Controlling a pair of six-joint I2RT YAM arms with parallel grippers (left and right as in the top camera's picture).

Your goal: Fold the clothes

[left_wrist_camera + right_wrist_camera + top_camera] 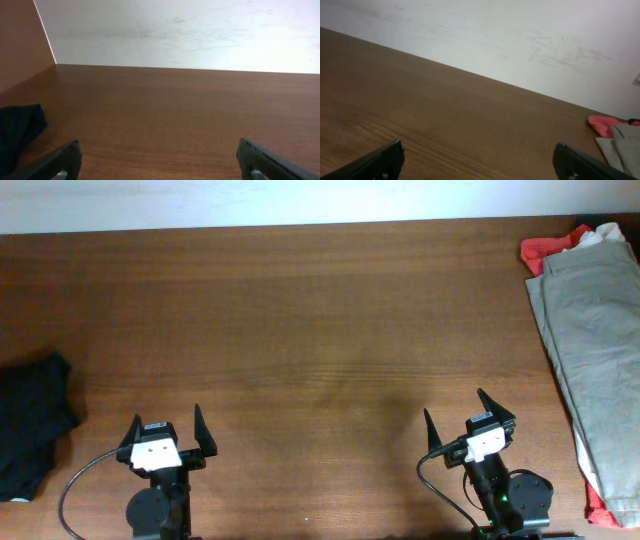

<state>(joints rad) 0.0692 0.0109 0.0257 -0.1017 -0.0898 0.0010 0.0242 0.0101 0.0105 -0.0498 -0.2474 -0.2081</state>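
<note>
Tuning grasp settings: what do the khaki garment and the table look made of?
The khaki garment looks like woven cotton, twill perhaps: matte, with soft creases and a stitched seam line. The table looks like wood or wood-look laminate: brown grain streaks and a smooth, faintly glossy top. Which of the two, I can't tell.

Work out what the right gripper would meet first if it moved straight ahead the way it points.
Probably only the white wall behind the table: the right gripper, open, points over wood with nothing lying ahead. The khaki clothes lie well off to its right.
</note>
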